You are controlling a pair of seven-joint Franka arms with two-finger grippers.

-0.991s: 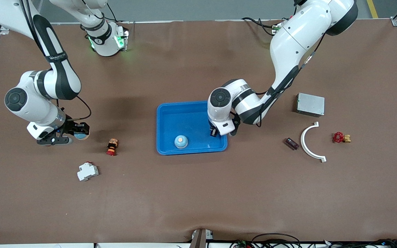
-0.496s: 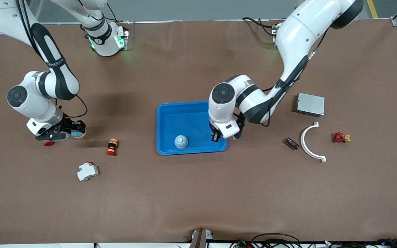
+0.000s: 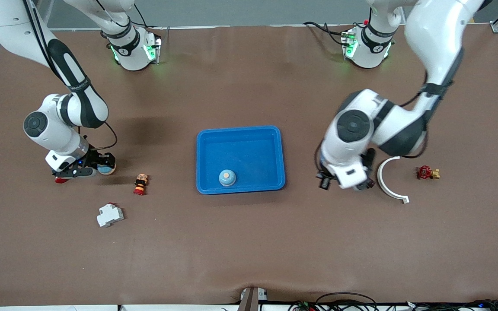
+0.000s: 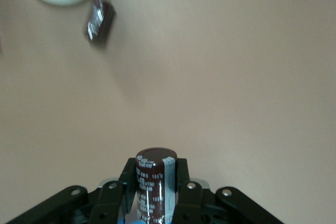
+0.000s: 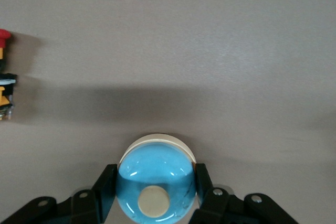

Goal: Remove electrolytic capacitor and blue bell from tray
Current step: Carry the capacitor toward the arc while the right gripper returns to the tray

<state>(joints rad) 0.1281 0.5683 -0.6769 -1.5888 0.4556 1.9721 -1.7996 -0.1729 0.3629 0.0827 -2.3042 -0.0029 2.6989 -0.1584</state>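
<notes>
Capacitor: dark brown cylinder, held upright between the jaws of the left end effector, over bare counter between the blue tray and the white curved bracket.
Bell: blue dome with a cream button, clamped in the right end effector, over the counter at the right arm's end.
Second bell: seen resting inside the blue tray, near the rim closest to the front camera.
Near the left end effector: a second dark capacitor lies beside the white curved bracket; a red valve is just past the bracket.
Near the right end effector: red-capped push button, white breaker, small red piece.
</notes>
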